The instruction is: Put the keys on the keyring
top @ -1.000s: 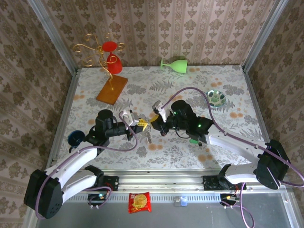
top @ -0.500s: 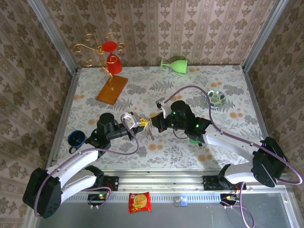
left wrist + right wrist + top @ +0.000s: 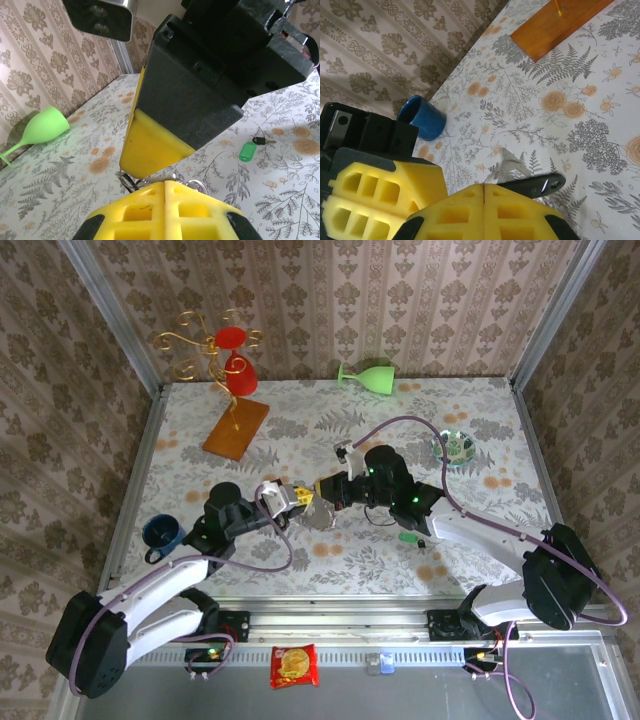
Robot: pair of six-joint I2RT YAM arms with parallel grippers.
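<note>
Mostly hidden keyring (image 3: 128,181): thin wire loops peek out at tip of left gripper (image 3: 165,186), pads pressed together on it. Right gripper (image 3: 484,188) clamps dark bar (image 3: 530,185), identity unclear. Both near middle of table (image 3: 480,420), walls (image 3: 330,300) well apart. Green-headed key (image 3: 247,151) and dark-headed key (image 3: 260,141) lie side by side on table, apart from grippers.
</note>
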